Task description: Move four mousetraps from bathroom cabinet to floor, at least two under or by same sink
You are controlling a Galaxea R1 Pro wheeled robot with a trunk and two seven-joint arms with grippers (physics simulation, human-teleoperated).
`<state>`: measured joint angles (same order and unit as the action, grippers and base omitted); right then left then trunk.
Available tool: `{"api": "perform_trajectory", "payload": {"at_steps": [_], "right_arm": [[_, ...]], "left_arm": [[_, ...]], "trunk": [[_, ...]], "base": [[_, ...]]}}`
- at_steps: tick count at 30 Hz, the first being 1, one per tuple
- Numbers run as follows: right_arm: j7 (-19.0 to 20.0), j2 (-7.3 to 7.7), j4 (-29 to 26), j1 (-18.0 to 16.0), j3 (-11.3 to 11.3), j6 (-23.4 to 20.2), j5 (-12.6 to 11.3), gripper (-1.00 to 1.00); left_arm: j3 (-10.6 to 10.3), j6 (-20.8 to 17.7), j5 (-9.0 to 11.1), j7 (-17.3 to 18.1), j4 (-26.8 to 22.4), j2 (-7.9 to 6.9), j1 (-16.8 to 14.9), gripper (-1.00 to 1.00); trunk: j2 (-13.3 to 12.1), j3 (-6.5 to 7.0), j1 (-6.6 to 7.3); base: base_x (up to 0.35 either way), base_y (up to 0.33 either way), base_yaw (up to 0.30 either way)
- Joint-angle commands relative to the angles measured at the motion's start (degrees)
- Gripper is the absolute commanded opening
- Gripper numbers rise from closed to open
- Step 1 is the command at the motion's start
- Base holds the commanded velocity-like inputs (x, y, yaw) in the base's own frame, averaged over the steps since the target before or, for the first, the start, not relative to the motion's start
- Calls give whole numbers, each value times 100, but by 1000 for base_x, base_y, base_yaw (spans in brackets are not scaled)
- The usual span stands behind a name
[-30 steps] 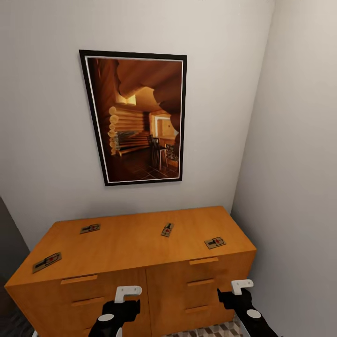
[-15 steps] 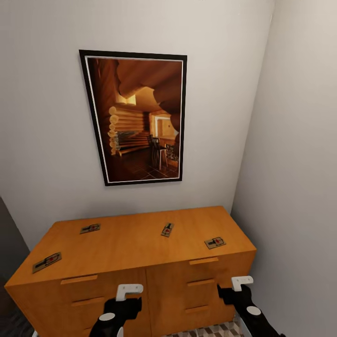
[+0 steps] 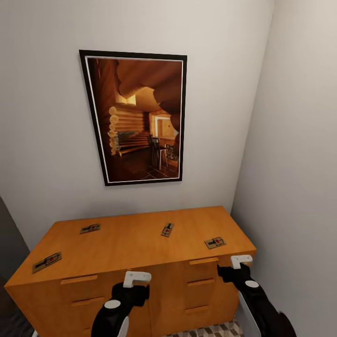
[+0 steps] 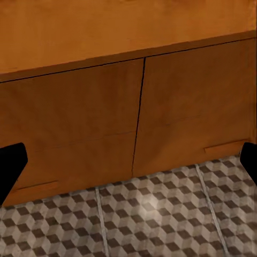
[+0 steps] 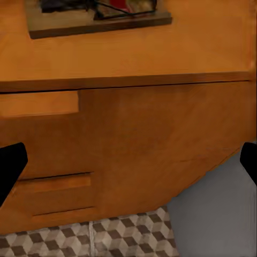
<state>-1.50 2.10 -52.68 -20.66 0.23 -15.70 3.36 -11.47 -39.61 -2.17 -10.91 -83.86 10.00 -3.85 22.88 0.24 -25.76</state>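
Several mousetraps lie flat on the top of the orange-brown cabinet (image 3: 131,243): one at the left front corner (image 3: 47,262), one at the back left (image 3: 90,228), one mid-back (image 3: 167,230) and one near the right front edge (image 3: 215,242). My left gripper (image 3: 136,279) hangs open before the cabinet's door fronts, below the top. Over at the right front corner my right gripper (image 3: 240,262) is open, just below the top edge and the right mousetrap (image 5: 96,16). Both wrist views show the fingertips (image 4: 10,166) (image 5: 10,166) wide apart with nothing between. The bathroom floor (image 4: 150,219) shows beneath the cabinet.
A framed picture (image 3: 138,117) hangs on the wall above the cabinet. A plain wall (image 3: 299,187) closes the cabinet's right side closely. A dark panel (image 3: 5,243) stands at its left. Slim handles (image 3: 78,279) run across the drawer fronts.
Both arms have risen. The right gripper climbed to just under the cabinet's top edge near the right mousetrap; the left gripper moved up and slightly right. The mousetraps have not moved.
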Motion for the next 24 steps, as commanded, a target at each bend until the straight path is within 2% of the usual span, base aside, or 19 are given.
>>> {"api": "perform_trajectory", "payload": {"at_steps": [1, 6, 11, 12, 17, 21, 22, 24], "right_arm": [[-8, 1, -318, 0, 3, -249, 31, 100], [-8, 1, -989, 0, 3, -744, 22, 100], [-3, 1, -1577, 0, 3, -1292, 7, 100], [-2, 1, -1801, 0, 3, -1482, 1, 100], [-2, 1, -2274, -5, 3, -1780, -7, 100], [-6, 1, -2502, -57, 3, -1935, -9, 100], [-7, 1, -2562, -113, 3, -2008, -10, 100], [-7, 1, -2597, -175, 3, -2068, -10, 100]], "left_arm": [[-69, -211, -21, -18, -205, 0, -2, 100], [-211, -504, -25, -91, -412, 0, -64, 100], [-290, -718, -22, -399, -477, 0, -311, 100], [-302, -829, -22, -529, -488, 0, -441, 100], [-314, -1116, -8, -710, -502, 0, -836, 100], [-318, -1302, 14, -762, -504, 0, -1209, 100], [-319, -1404, 22, -777, -504, 0, -1406, 100], [-318, -1521, 26, -788, -502, 0, -1606, 100]], "trunk": [[4, -3, -3], [4, -3, -3], [4, -3, -3], [4, -3, -3], [4, -3, -3], [4, -3, -3], [4, -3, -3], [4, -3, -3]], "base": [[0, 0, 0], [0, 0, 0], [0, 0, 0], [0, 0, 0], [0, 0, 0], [0, 0, 0], [0, 0, 0], [0, 0, 0]]}}
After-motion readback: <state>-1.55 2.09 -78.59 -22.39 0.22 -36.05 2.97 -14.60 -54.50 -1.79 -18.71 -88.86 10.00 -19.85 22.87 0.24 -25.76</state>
